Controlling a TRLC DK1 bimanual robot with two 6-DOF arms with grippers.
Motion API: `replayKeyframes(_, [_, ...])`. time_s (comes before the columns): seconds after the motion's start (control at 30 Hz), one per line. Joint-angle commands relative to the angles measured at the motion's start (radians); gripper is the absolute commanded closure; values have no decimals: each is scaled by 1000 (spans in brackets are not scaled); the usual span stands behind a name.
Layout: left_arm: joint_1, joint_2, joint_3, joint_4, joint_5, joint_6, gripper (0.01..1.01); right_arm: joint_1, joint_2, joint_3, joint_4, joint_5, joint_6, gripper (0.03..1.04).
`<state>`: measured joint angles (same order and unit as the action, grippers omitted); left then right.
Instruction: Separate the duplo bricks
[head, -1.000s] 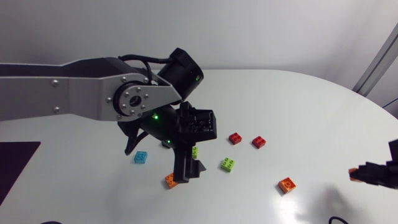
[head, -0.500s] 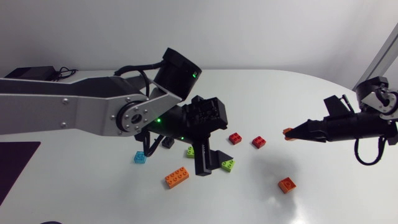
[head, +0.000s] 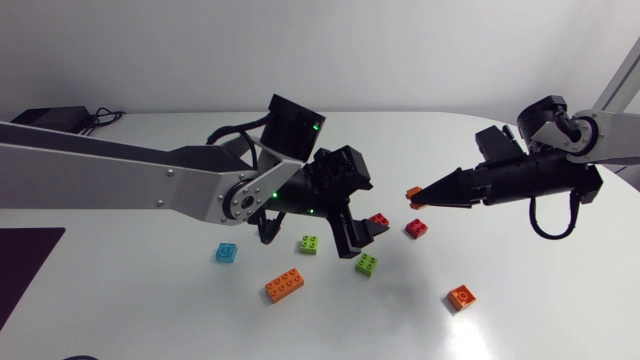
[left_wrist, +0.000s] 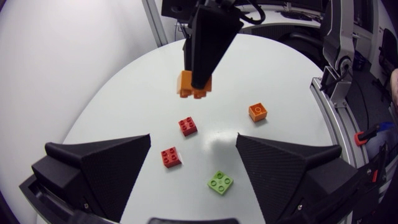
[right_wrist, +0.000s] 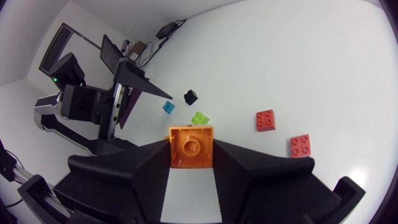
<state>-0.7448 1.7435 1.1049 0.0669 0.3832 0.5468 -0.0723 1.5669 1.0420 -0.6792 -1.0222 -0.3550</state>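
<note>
Clamped from two sides at the tip of the right claw (head: 424, 192), fingers narrowed to its width: orange brick (right_wrist: 190, 147), up off the table (head: 540, 330). Single piece or stacked pair: cannot tell.

At eight o'clock from it in the head view, near but apart: left claw (left_wrist: 193, 138), spread wide, holding nothing, mouth turned toward the brick.

Down on the table, read from the held brick:
- Six o'clock: red brick (head: 416, 228).
- Seven: second red brick (head: 379, 220), then green brick (head: 367, 264).
- Five: square orange brick (head: 461, 297).
- Farther out toward eight: other green brick (head: 309, 244), long orange brick (head: 285, 285), blue brick (head: 227, 252).

Step, by the look: offering the held piece for a two-claw pull-apart. Next calls for lining the left claw up on the exposed end, closing there only, then pulling straight apart.
</note>
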Motion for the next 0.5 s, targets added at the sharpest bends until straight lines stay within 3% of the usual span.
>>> replayKeyframes(0.0, [16, 27, -11, 31, 6, -47, 75, 39, 31, 24, -17, -15, 22, 693])
replayKeyframes(0.2, [22, 37, 4, 60, 8, -82, 95, 78, 65, 36, 21, -15, 54, 693])
replayKeyframes(0.47, [16, 42, 9, 94, 6, -114, 120, 118, 67, 32, 144, -12, 185, 693])
